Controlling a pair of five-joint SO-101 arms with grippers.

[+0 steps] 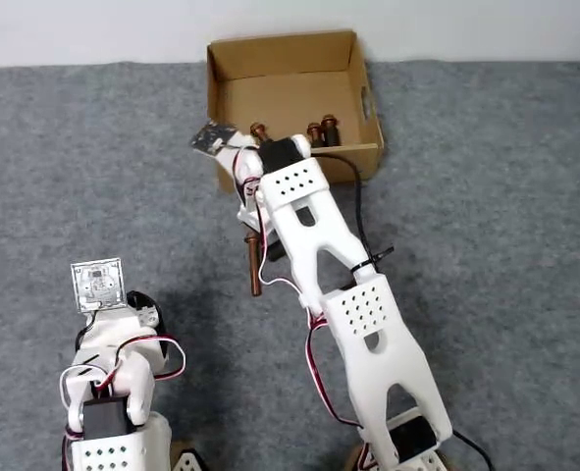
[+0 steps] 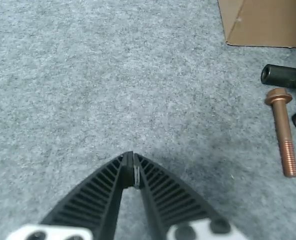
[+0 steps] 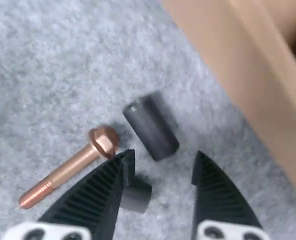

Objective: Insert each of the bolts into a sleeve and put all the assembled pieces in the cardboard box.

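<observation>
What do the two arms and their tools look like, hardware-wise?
Both the left arm and right arm: white plastic shells with grids of small holes, red, white and black wires looping between links. A thicker black cable runs along the right arm. The left tool and right tool: black ribbed fingers on white bases.

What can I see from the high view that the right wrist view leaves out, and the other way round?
High view: the inside of the cardboard box with three bolt heads standing in it, plus the right arm and left arm. Right wrist view: its open gripper close to two dark sleeves on the carpet. Shared: the loose copper bolt and the box's outer wall.
</observation>
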